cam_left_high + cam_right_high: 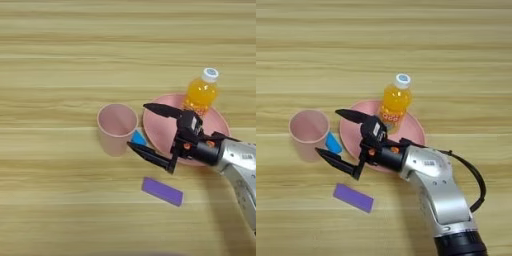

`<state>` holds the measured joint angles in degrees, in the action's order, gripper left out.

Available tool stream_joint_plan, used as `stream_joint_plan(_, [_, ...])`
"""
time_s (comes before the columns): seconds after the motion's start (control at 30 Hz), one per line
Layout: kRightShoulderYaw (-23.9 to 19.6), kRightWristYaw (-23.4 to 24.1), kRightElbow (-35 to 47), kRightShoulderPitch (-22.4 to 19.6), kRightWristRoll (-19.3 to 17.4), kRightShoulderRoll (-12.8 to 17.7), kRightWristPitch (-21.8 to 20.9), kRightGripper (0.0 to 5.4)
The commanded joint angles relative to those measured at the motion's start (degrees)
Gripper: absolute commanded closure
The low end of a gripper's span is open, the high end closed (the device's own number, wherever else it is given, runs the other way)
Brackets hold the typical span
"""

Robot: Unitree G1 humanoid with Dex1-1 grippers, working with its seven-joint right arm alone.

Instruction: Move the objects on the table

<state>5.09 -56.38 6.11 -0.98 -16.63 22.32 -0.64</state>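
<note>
Flat purple block [162, 191] (rectangular), round pink plate [162, 132], spread end effector [137, 126].

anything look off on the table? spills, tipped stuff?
Nothing stands out. Cup and juice bottle are upright, bottle capped on the plate; no spill. Blue block and purple block lie flat. Pincer is open.

You cannot read any text here. The orange-juice bottle [393, 106] carries a label with print too small to read, and the silver forearm [431, 172] has a small sticker, also not readable.
</note>
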Motion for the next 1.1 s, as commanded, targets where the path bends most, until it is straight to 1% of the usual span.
stream_joint_plan(0.03, [-0.1, 2.23, 0.7, -3.02, 1.13, 0.12, -1.55, 0.04])
stream_joint_plan(0.3, [1.09, 3.32, -1.34, -3.74, 2.53, -1.12, -1.56, 0.04])
stream_joint_plan(0.4, [1.27, 4.71, -2.98, -4.73, 3.45, -2.01, -0.91, 0.04])
stream_joint_plan(0.6, [1.88, 5.82, -4.76, -5.88, 4.31, -3.47, -0.85, 0.04])
stream_joint_plan(0.87, [4.87, 6.57, -7.24, -7.15, 6.05, -6.2, -1.14, 0.04])
stream_joint_plan(1.1, [6.29, 7.22, -8.96, -8.11, 7.13, -7.99, -1.52, 0.04])
